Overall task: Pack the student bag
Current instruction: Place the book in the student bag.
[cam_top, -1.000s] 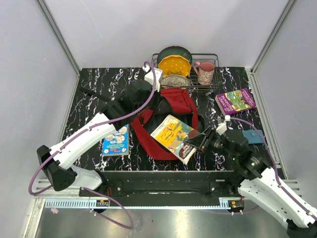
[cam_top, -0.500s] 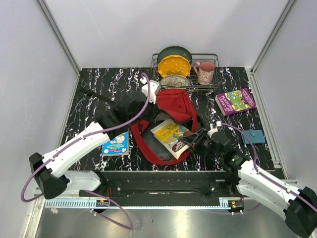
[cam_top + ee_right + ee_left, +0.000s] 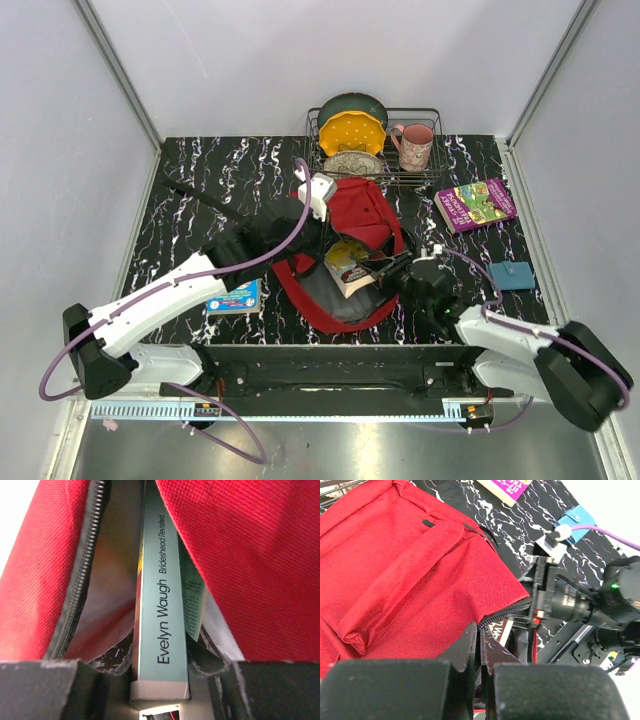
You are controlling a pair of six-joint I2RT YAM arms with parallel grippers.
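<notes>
**Feeding a paperback (image 3: 162, 605) into the propped-open student bag (image 3: 365, 205)**

Sits just in front of the wire rack (image 3: 400, 178), mouth facing away from it toward the arm bases. Looks like red woven fabric w/ black zip teeth round the rim, grey lining inside and a stitched front pocket on top. Prob handles light but totally floppy, sagging anywhere not held, so no point grabbing mid-panel. Better to pinch the stiffer zip rim imo. Doing exactly that w/ the left gripper (image 3: 479, 645): closed down to a sliver on the upper flap's zip edge, holding it up off the lower half. Has the right gripper (image 3: 160, 680) clamped on the paperback's near end, spine showing, far end between the flaps. Might snag a cover corner on the zip teeth tbh.
</notes>
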